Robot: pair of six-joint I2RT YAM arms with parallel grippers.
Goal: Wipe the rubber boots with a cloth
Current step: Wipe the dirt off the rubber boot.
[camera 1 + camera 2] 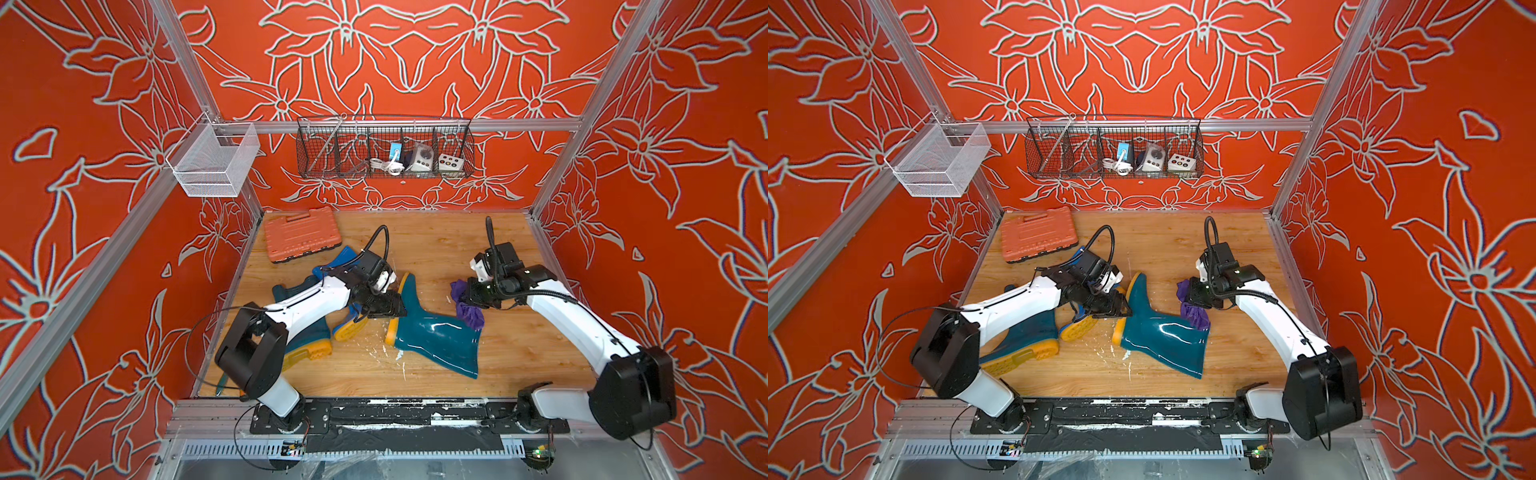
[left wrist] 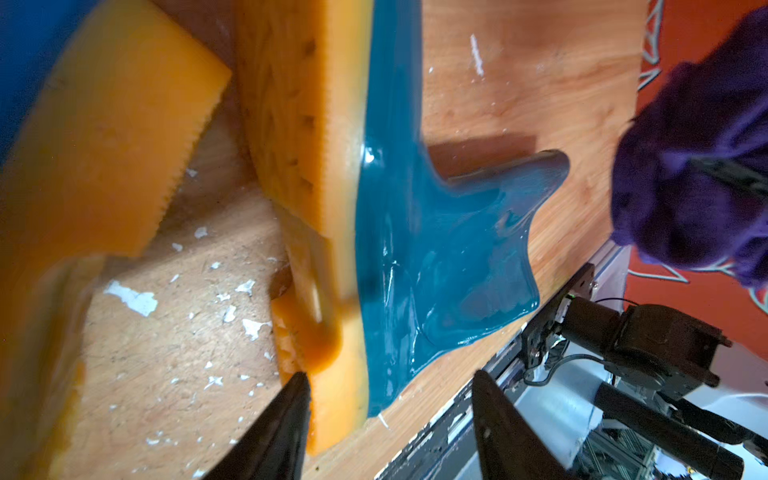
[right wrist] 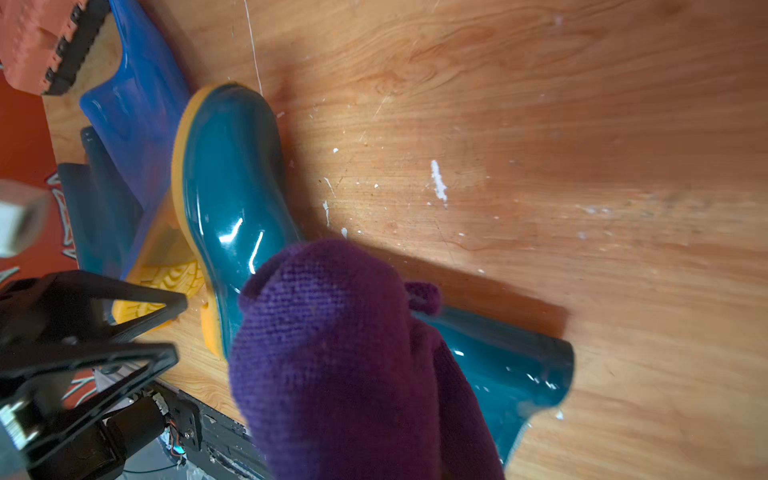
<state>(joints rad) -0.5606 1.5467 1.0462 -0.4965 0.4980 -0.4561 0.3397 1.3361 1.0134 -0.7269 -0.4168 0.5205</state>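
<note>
Right gripper (image 1: 466, 296) clamps the cloth (image 1: 471, 316) over the teal boot (image 1: 436, 338), ready for wiping. Left gripper (image 1: 395, 309) stands parted at its sole.

The cloth (image 3: 353, 353) swallows the right gripper's (image 1: 462, 296) fingers. The left arm (image 1: 307, 297) covers most of the blue boot (image 1: 345, 255) and the middle of a teal boot (image 1: 311, 333). Up close, one orange sole (image 2: 104, 137) smears into blur. Bits in the wire basket (image 1: 320, 163) are too small to name.

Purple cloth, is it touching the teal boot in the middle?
Apart. In the left wrist view, bare wood shows between the purple cloth and the middle teal boot.
</note>
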